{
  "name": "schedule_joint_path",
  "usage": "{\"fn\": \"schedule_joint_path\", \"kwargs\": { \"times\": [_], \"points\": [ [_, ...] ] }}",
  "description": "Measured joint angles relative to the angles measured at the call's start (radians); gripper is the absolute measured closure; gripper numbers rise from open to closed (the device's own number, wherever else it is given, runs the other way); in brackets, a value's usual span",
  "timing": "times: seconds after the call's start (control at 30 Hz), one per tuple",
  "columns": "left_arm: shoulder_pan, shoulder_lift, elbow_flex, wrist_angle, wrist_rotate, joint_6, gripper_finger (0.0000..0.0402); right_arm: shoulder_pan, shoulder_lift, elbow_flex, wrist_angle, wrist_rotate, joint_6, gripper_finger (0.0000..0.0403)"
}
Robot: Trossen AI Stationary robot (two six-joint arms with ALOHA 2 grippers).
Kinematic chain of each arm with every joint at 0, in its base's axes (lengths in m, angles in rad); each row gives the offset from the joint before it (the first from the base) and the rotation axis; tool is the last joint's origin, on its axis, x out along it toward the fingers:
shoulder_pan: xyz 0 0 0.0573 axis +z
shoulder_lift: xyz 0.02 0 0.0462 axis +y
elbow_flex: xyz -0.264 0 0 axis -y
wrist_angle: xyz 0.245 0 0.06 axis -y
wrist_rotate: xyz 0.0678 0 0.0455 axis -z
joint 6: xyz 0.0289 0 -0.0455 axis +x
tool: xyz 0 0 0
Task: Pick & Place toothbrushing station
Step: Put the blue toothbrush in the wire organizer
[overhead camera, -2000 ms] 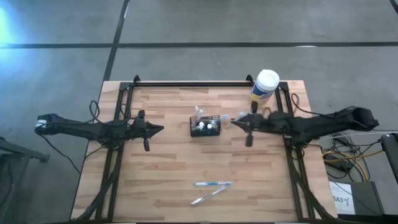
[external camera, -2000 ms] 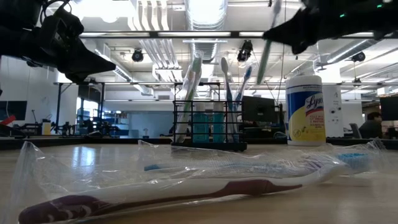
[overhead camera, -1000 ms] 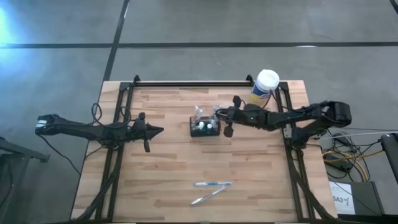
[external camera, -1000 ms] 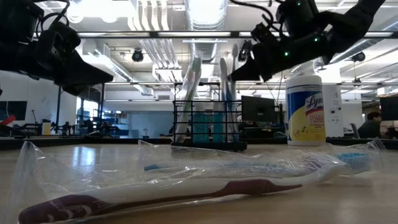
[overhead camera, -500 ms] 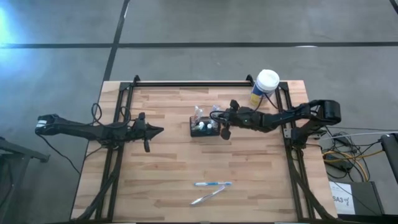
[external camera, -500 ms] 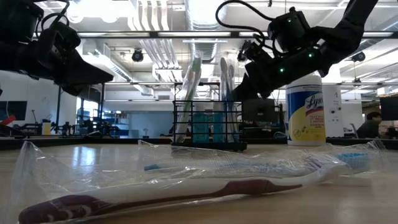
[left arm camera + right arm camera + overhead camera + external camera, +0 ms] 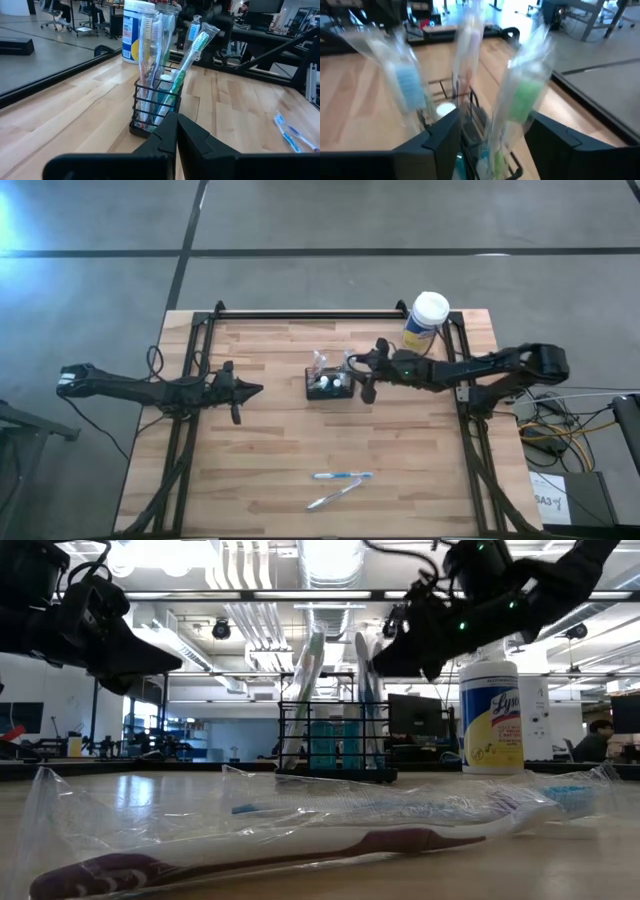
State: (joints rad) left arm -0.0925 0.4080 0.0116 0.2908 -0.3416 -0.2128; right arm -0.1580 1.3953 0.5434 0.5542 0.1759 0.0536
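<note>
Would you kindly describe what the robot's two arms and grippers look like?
Both arms are slim, dark and jointed, with black cables looped along them. The left gripper has two flat, black, wedge-shaped fingers. The right gripper has matching angular black fingers, and small green lights glow on its arm in the low view.

likely a lab: exposed ceiling ducts (image 7: 250, 615), desks, monitors (image 7: 415, 715).
</note>
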Motion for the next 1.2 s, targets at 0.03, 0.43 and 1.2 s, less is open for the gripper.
{"fn": "schedule_joint_path", "kwargs": {
  "times": [0.03, 0.43, 1.2],
  "points": [
    [0.000, 0.000, 0.000, 0.002, 0.000, -0.003, 0.0390, 0.002, -0.031, 0.000, -0.027, 0.000, 0.000, 0.0194],
    [0.000, 0.000, 0.000, 0.014, 0.003, -0.008, 0.0390, 0.149, -0.461, -0.074, -0.125, 0.000, -0.097, 0.0213],
    [0.000, 0.000, 0.001, 0.051, 0.009, -0.051, 0.0390, 0.252, -1.094, -0.529, 0.030, -0.109, -0.099, 0.0392]
  ]
}}
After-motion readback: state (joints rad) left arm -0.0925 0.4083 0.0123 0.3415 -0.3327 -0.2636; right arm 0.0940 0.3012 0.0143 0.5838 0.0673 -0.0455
